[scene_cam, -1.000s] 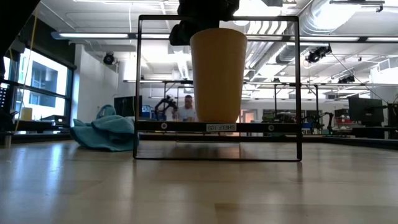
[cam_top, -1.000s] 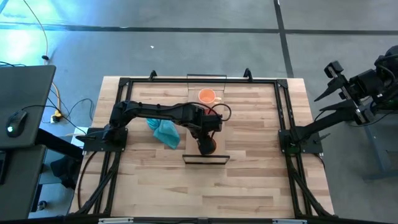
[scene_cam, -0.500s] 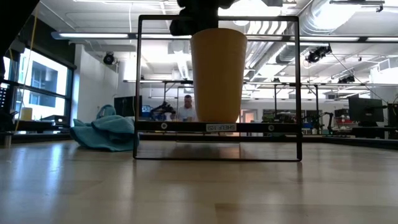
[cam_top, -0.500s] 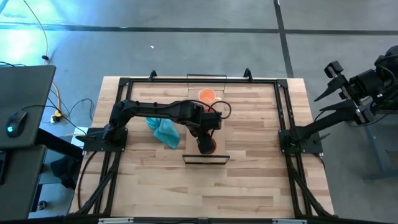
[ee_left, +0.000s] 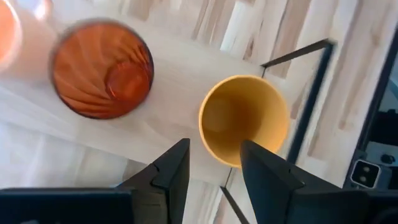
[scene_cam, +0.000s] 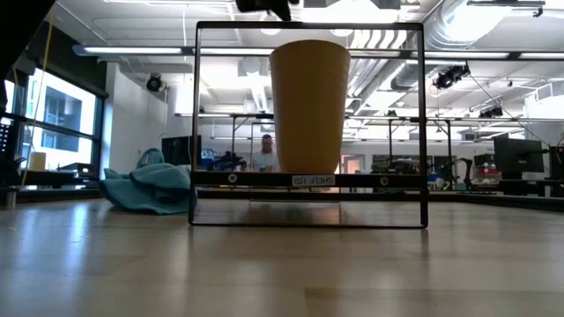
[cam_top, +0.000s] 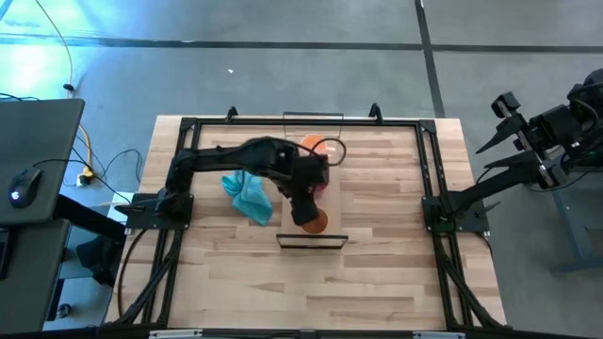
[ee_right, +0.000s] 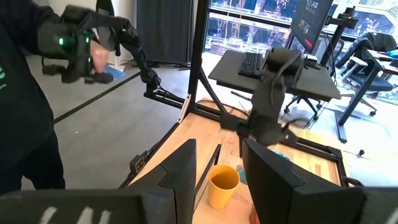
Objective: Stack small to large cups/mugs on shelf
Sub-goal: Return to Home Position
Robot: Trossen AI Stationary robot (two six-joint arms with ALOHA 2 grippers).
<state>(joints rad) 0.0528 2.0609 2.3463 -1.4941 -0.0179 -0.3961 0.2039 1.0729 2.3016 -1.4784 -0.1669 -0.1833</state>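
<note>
The amber-brown cup (ee_left: 244,120) stands upright on its base on the shelf (ee_left: 177,87), near the shelf's near end (cam_top: 316,222); the low view shows it on the board (scene_cam: 308,106). The dark red patterned cup (ee_left: 102,68) stands beside it on the shelf, hidden under the arm in the high view. The pale orange mug (cam_top: 314,144) sits at the shelf's far end. My left gripper (ee_left: 214,165) is open, above the amber cup and touching nothing. My right gripper (ee_right: 217,152) is open and waits off the table's right side (cam_top: 528,132).
A black wire frame (scene_cam: 198,123) stands around the shelf's near end, with the shelf board (scene_cam: 308,180) across it. A teal cloth (cam_top: 248,196) lies on the table left of the shelf. A person with hand controllers (ee_right: 74,43) stands off the table's near side.
My left gripper has risen from the amber cup's rim, nearly out of the low view's top, and drawn back a little toward the far edge. The amber cup has stayed upright on the shelf and still shows partly covered in the high view.
</note>
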